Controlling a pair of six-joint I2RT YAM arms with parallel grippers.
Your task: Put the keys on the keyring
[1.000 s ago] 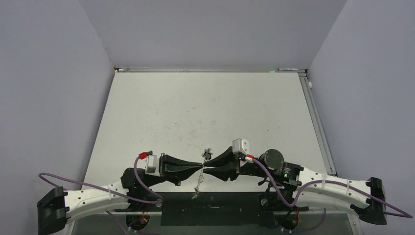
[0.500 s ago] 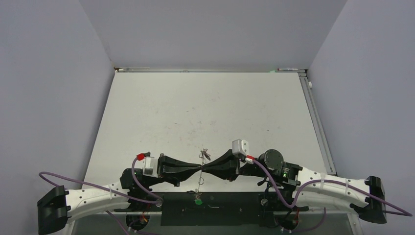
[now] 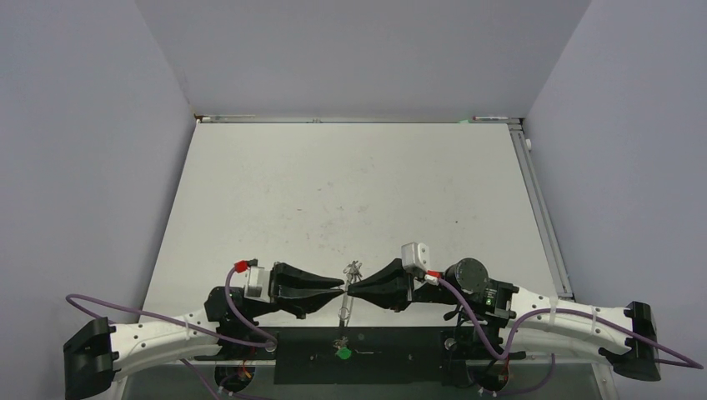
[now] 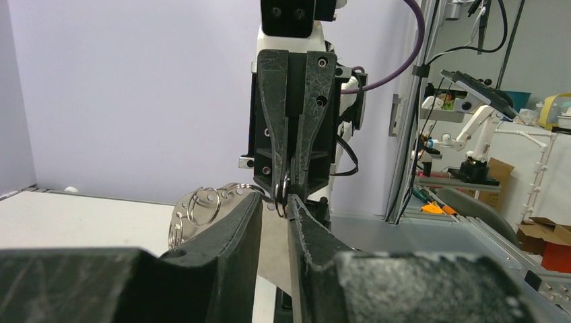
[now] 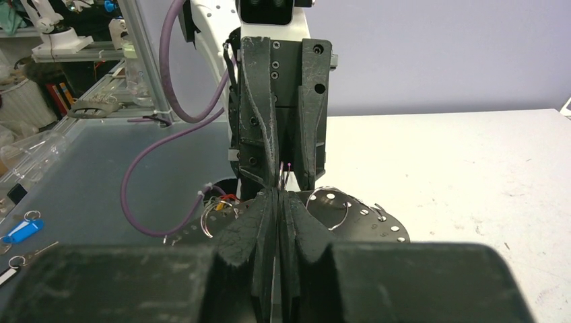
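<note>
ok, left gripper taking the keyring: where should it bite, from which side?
Grip the keyring on its bare wire right beside the right gripper's shut tips, coming in level from the left, head-on to that gripper. The loop hangs upright there, edge-on to the left gripper, whose slightly parted jaws line up with it. The green tag sits lower; stay above it.

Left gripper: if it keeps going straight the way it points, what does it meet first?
The left gripper would most likely meet the keyring, pinched in the right gripper's shut tips directly ahead, then those tips themselves. Depth is unclear.
</note>
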